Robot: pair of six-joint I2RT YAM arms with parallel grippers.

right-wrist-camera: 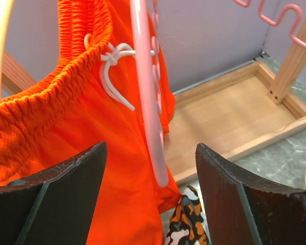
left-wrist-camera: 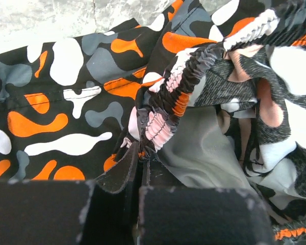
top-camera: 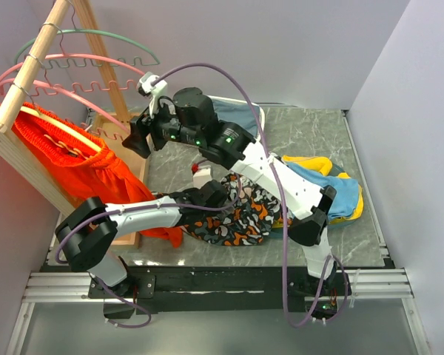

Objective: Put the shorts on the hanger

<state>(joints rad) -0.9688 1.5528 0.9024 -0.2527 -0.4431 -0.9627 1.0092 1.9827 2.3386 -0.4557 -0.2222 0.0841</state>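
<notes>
Well, with the left end effector clamped on only the elastic waistband of the black blob-printed fabric shorts by the front edge of the grey marble worktop and the right end effector agape at the thin pink hanger, liable to slip free.

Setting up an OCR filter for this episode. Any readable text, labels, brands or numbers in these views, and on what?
No readable text in any view.
Shorts: only orange, white and grey blobs, no lettering.
Orange garment, pink hanger, wooden base: no tag or mark shows.
Right arm: green lights only, no legible label.
</notes>
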